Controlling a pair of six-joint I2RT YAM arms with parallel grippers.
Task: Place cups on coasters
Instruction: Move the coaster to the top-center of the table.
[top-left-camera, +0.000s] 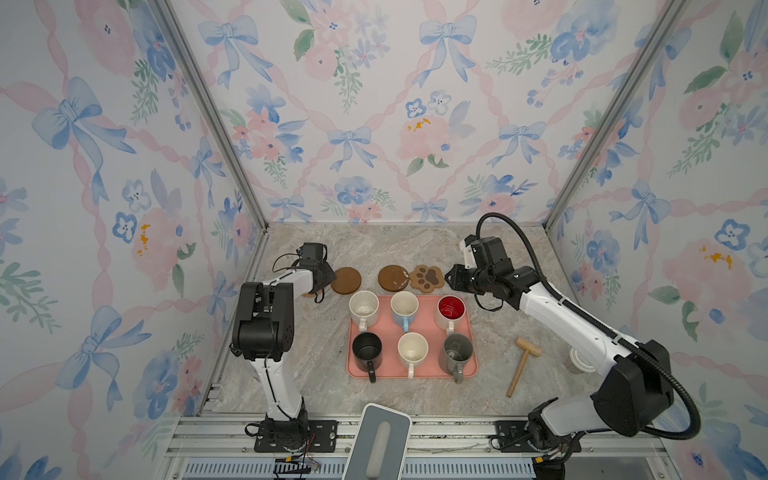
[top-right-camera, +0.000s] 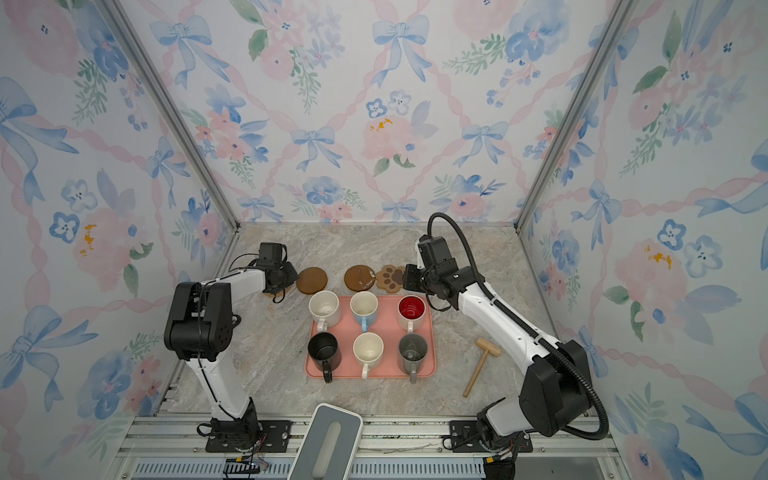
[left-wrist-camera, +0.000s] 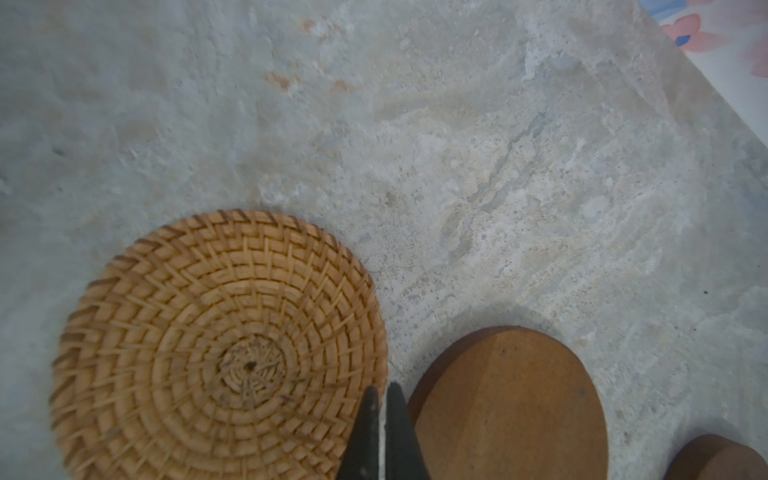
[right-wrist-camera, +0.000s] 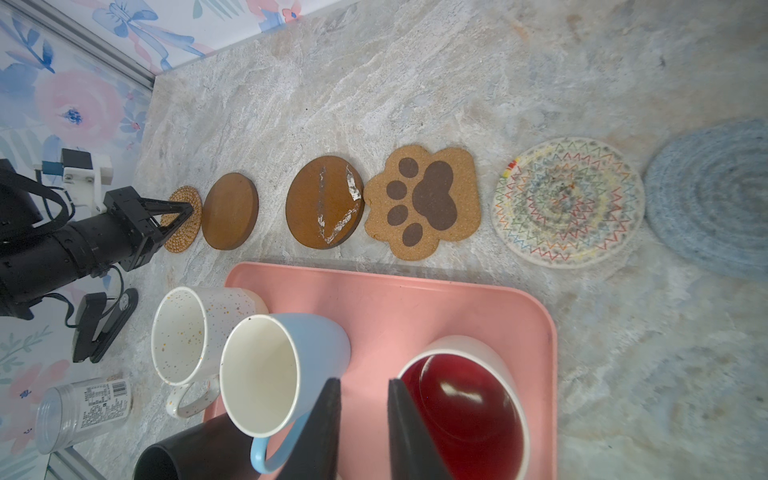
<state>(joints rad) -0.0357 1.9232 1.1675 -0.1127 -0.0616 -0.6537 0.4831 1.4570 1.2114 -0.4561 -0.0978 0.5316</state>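
While all six cups stand upright on the pink tray (top-left-camera: 430, 330), none rests on a coaster. Far row on the tray, from the left arm's side: speckled cream-white cup (top-left-camera: 363, 309), light blue cup (top-left-camera: 404, 307), white cup with red inside (top-left-camera: 451, 309). Near row: black cup (top-left-camera: 366, 349), plain cream cup (top-left-camera: 412, 351), grey cup (top-left-camera: 458, 353). Handles point toward the arm bases in both top views. The coasters lie flat in a line on the marbled surface (top-left-camera: 316, 374) just beyond the tray: rattan coaster (left-wrist-camera: 220, 353), plain brown coaster (top-left-camera: 345, 281), scuffed brown coaster (top-left-camera: 393, 278) edge to edge with the paw-print coaster (top-left-camera: 427, 278), then the cream woven coaster (right-wrist-camera: 567, 201) and the light-blue woven coaster (right-wrist-camera: 710, 203). The last two are hidden under the right arm in both top views. Left gripper (left-wrist-camera: 382, 395): fingers pressed together, holding nothing, tips over the rim of the rattan coaster on the side facing the plain brown coaster; contact with the coaster cannot be judged. Right gripper (right-wrist-camera: 363, 382): fingers partly spread and empty, bare tray showing between them, the light blue cup to one side and the white cup with red inside to the other. In both top views it hangs at the tray's far corner, beside the paw-print coaster. Off task: a wooden mallet (top-left-camera: 524, 361) lies on the surface beside the tray, and a clear labelled jar (right-wrist-camera: 83, 411) shows near the left arm.
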